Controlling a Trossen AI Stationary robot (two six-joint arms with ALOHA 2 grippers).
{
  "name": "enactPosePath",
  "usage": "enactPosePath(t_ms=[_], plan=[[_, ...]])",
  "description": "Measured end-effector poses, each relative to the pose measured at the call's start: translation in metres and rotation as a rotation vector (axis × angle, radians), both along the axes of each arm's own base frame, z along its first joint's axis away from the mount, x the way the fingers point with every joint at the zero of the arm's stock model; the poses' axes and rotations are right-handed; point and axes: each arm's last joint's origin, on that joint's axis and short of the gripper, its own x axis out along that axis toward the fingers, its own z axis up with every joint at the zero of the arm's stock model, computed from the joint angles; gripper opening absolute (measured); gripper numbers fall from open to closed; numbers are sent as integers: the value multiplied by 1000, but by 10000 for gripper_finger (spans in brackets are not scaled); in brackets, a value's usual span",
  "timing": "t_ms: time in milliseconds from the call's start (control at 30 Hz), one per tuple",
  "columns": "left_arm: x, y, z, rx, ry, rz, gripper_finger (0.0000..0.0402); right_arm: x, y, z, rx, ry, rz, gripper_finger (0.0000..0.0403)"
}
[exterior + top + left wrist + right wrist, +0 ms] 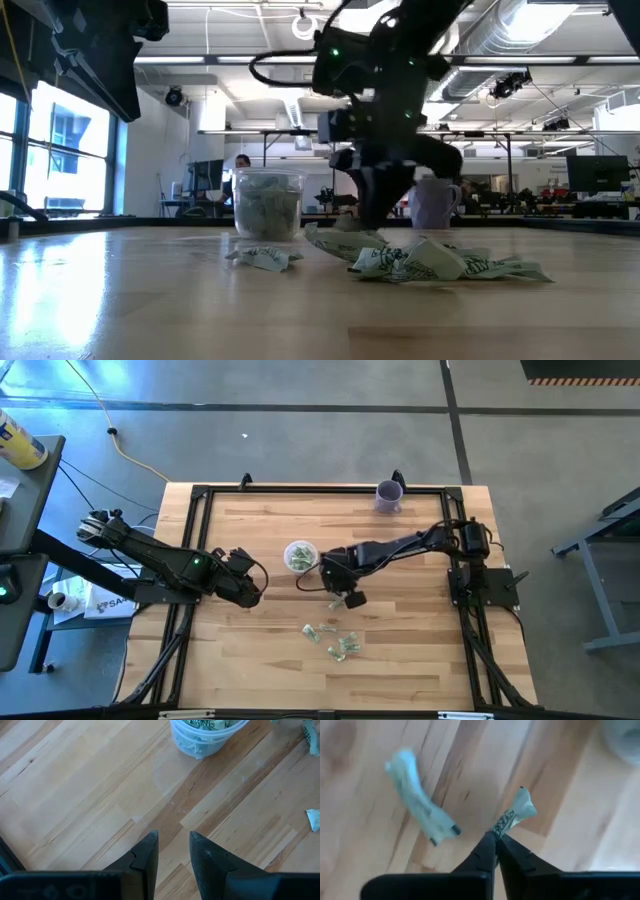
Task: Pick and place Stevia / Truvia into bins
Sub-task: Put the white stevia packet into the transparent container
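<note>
Green and white Stevia packets lie crumpled on the table in a loose group (335, 640), also in the low view (430, 262). The round translucent cup (300, 555) stands upright left of my right gripper with packets inside (268, 205). My right gripper (347, 598) is low over the table between the cup and the group, shut on one packet (516, 812). Another packet (420, 807) lies flat beside it. My left gripper (250, 592) waits left of the cup with its fingers a little apart (173, 847), touching nothing. My right gripper pinches one packet by its end (499, 829) between the two fingertips. The fingers point down at the table from above. The rest of the crumpled packet sticks out past the fingertips. I cannot tell whether it still touches the wood.
A purple mug (389, 495) stands near the table's far edge, right of centre, seen behind the gripper in the low view (435, 205). A black frame rail (190, 560) runs round the table. Bare wood stretches across the near and left parts.
</note>
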Motion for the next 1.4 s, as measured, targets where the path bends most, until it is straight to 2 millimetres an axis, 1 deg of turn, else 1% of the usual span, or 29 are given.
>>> enactPosePath(t_ms=[100,233,300,367,400,467,533,600,667,733,833,1033,1100,1167,1233,1300,1400], plan=[[0,0,0,0,0,1,143,12,0,21,17,-40,-47,15],[0,0,0,0,0,0,143,34,-6,70,28,-184,-51,6],[0,0,0,1,1,0,143,44,-14,93,37,-264,-64,5],[0,0,0,1,0,0,143,52,-28,108,57,-335,-97,12],[0,0,0,1,1,-1,143,56,-35,112,70,-359,-114,14],[0,0,0,1,1,0,143,64,-48,105,105,-345,-174,15],[0,0,0,1,1,0,143,71,-59,88,130,-308,-234,16],[0,0,0,1,0,0,143,78,-62,71,144,-265,-244,20],[0,0,0,2,0,0,143,85,-61,62,135,-255,-244,32],[0,0,0,2,1,0,143,87,-59,61,85,-240,-261,54],[0,0,0,-2,2,-1,143,87,-57,71,21,-226,-282,99],[0,0,0,-1,4,-3,143,78,-57,98,-1,-186,-233,193],[0,0,0,2,7,-10,143,75,-56,103,12,-182,-226,219],[0,0,0,5,9,-17,143,68,-54,105,21,-128,-206,241],[0,0,0,6,10,-19,143,58,-51,101,37,-44,-156,257],[0,0,0,7,11,-21,143,45,-48,93,61,41,-111,264],[0,0,0,8,12,-23,143,25,-42,77,101,93,-93,267]])
